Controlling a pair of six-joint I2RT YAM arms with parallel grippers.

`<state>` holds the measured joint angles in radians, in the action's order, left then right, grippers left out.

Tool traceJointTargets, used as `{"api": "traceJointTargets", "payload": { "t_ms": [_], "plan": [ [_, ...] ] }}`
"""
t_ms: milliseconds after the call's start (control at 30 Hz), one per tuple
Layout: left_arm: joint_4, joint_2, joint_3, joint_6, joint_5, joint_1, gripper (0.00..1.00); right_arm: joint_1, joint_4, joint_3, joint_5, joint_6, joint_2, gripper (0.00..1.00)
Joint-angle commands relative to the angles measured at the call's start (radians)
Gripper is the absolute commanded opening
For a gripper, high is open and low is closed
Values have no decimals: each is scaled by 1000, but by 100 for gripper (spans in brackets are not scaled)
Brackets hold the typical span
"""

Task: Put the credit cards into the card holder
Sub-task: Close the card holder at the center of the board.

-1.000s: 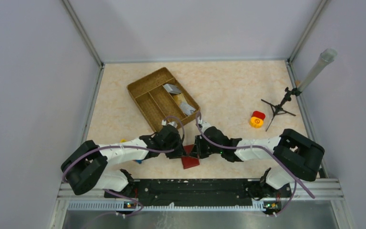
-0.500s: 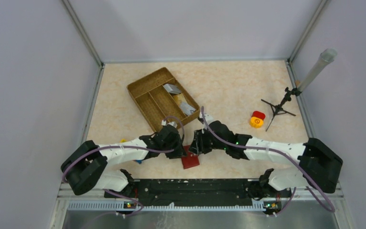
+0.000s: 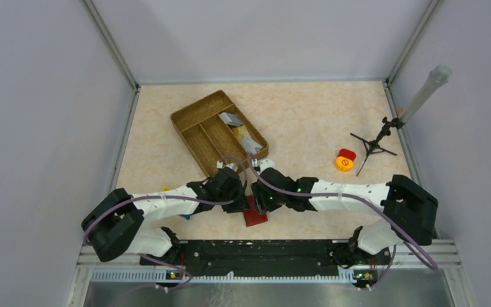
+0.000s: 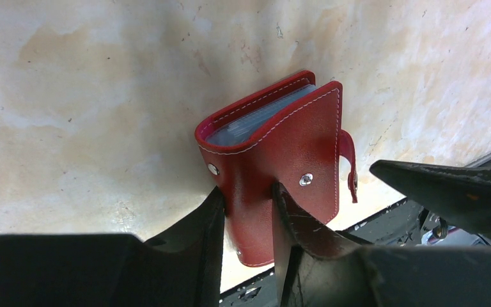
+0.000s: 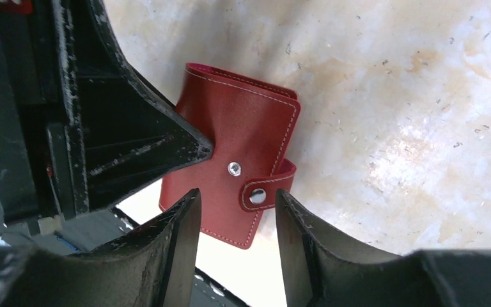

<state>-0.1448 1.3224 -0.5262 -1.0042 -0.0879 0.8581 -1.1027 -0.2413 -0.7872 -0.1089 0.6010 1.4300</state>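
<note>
The red leather card holder (image 4: 288, 147) stands on edge on the table, its clear sleeves showing at the top. My left gripper (image 4: 248, 198) is part open around one of its covers. My right gripper (image 5: 238, 195) is open; its fingers straddle the holder's (image 5: 236, 141) lower edge and unsnapped strap tab (image 5: 262, 192) without pinching them. In the top view both grippers meet over the holder (image 3: 254, 216) near the front edge. The credit cards, one grey (image 3: 231, 119) and other pale ones (image 3: 248, 141), lie in the wooden tray (image 3: 195, 104).
A yellow and red toy (image 3: 344, 160) and a small black tripod (image 3: 374, 144) carrying a long tube stand at the right. Small coloured pieces (image 3: 165, 188) lie under the left arm. The black base rail runs just in front of the holder.
My right gripper has gone from shut to open and shifted slightly. The left gripper is still part open and has not moved.
</note>
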Motion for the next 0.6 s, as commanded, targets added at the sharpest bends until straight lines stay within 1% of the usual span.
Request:
{"api": "traceJointTargets", "payload": {
  "t_ms": [0, 167, 367, 500, 567],
  "plan": [
    [-100, 30, 44, 24, 43, 5, 31, -42, -65, -100, -91, -6, 45, 44],
    [-98, 31, 44, 24, 41, 4, 31, -51, -132, -139, -143, 9, 93, 35],
    [-92, 40, 45, 24, 38, 5, 31, -59, -165, -156, -153, 16, 104, 32],
    [-91, 39, 46, 24, 37, 4, 31, -62, -171, -158, -158, 19, 102, 24],
    [-92, 41, 45, 24, 37, 5, 31, -63, -172, -160, -158, 20, 99, 22]
  ]
}}
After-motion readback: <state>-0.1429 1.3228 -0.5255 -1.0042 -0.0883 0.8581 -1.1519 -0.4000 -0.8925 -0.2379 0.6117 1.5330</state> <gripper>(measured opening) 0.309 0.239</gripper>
